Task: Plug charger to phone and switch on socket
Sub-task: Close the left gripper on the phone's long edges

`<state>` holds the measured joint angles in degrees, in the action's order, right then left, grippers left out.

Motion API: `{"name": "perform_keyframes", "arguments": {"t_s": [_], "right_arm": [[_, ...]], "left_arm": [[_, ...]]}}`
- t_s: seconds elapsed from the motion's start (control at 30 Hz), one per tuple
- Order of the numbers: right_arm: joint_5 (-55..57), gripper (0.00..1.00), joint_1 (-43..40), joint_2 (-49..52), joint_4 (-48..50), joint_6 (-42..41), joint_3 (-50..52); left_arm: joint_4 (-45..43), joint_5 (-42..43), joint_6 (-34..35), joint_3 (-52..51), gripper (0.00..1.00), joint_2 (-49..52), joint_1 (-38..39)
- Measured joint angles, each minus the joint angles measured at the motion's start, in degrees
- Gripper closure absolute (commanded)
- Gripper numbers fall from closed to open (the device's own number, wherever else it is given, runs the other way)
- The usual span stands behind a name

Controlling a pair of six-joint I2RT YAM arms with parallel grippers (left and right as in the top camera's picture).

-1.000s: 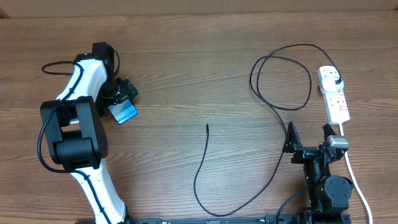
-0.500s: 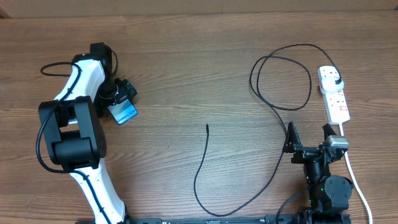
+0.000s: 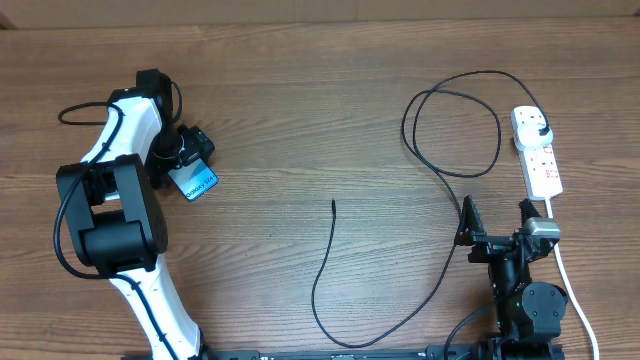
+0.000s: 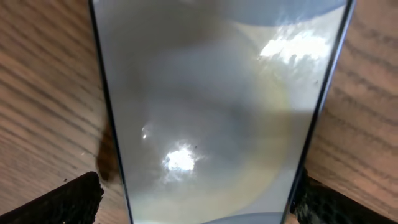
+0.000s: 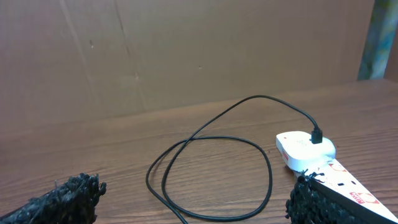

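The phone lies at the left of the table, its light blue end showing under my left gripper. In the left wrist view the phone fills the frame between the fingers of the left gripper; the right finger is against its edge and a thin gap shows at the left finger. The black charger cable lies loose mid-table, its tip free. It loops to a black plug in the white socket strip. My right gripper is open and empty, also seen in its wrist view.
The strip's thick white cord runs down the right edge beside the right arm. A brown cardboard wall stands behind the table. The left arm's white body covers the table's left front.
The left arm has shifted slightly left and the phone has shifted a little left under the gripper. The right arm and the cable have not moved.
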<state>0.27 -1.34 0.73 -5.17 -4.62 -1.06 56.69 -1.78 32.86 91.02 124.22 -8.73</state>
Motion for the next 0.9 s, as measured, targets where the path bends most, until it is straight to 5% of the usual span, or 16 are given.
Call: {"name": "perform_keyframes", "arguments": {"t_s": [0.9], "right_arm": [[0.00,0.00,-0.02,0.00,0.02,-0.02,0.00]], "left_arm": [[-1.27,1.99,0.24,-0.24,0.00,0.00,-0.04]]}}
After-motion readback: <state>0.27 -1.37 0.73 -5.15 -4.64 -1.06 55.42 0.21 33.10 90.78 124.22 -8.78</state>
